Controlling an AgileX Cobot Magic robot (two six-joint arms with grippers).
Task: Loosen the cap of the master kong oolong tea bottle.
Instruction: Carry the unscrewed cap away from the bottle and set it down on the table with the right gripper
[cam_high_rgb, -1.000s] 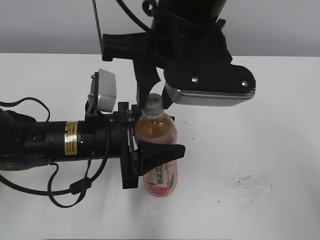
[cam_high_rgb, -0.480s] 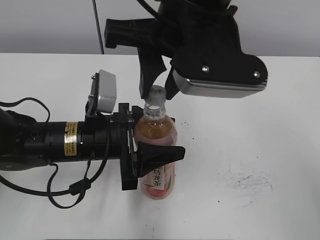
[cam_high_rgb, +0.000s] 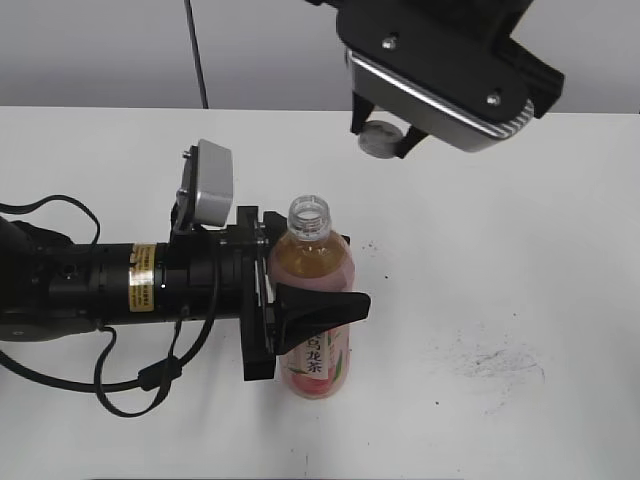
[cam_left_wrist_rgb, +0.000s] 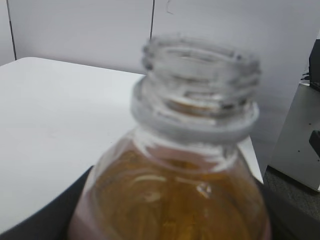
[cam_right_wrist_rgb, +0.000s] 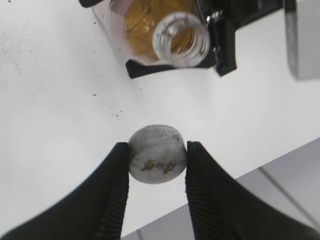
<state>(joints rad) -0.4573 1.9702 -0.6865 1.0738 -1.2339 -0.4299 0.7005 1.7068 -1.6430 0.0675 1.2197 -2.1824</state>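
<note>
While the left arm lies level across the white table, the left gripper clamps the master kong oolong tea bottle, upright at frame centre, open neck pointing up. At upper right, the right gripper, raised on its arm, pinches the cap clear of the bottle.

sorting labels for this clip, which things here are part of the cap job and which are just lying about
Part of the job:
- tea bottle, neck open, held by the left tool
- cap, off the bottle, pinched in the right tool

Just there:
- white table
- dark scuff marks on it
</note>
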